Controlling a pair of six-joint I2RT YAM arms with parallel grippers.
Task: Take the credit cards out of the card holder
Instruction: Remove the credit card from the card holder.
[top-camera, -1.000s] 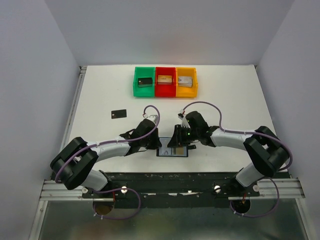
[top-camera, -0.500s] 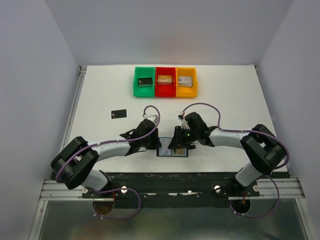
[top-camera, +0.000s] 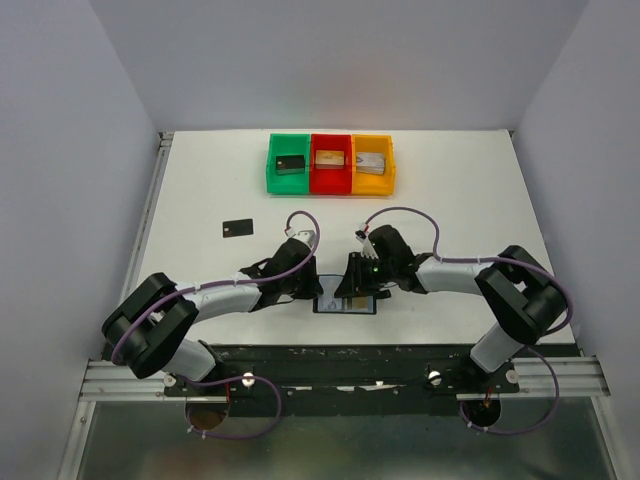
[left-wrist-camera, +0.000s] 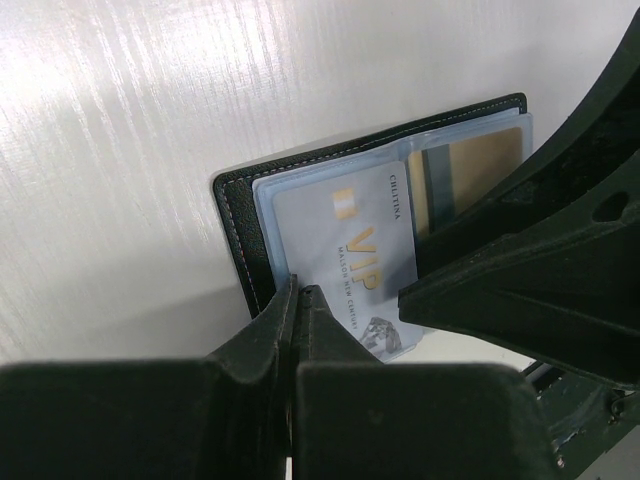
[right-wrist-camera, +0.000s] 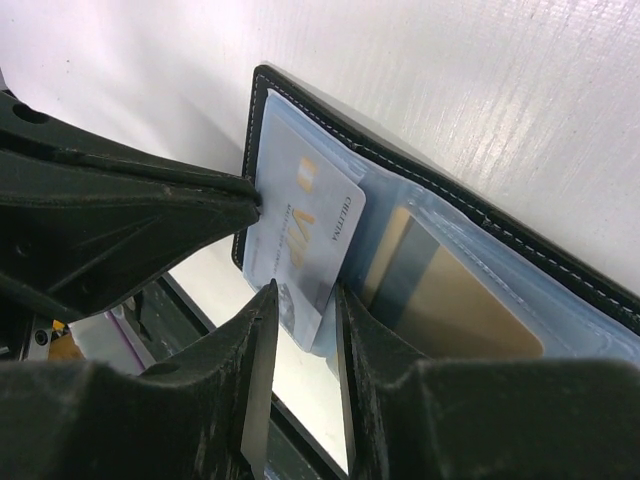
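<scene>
pinning the open wallet (left-wrist-camera: 233, 215) near the front edge of the table (top-camera: 450, 220), the left gripper (left-wrist-camera: 297, 296) has its fingers pressed together, tips on the left flap, likely to stop it sliding. the right gripper (right-wrist-camera: 303, 305) holds its fingers narrowly apart around the silver card's (right-wrist-camera: 300, 225) jutting corner, seemingly ready to pinch it. a tan card (right-wrist-camera: 445, 300) sits pocketed beside it.

The left arm (top-camera: 220, 297) and right arm (top-camera: 455, 272) have pale grey tubular links and bulky black joints; thin purple cables (top-camera: 405, 208) loop over them. Their fingers (left-wrist-camera: 250, 350) are matt black wedges.
</scene>
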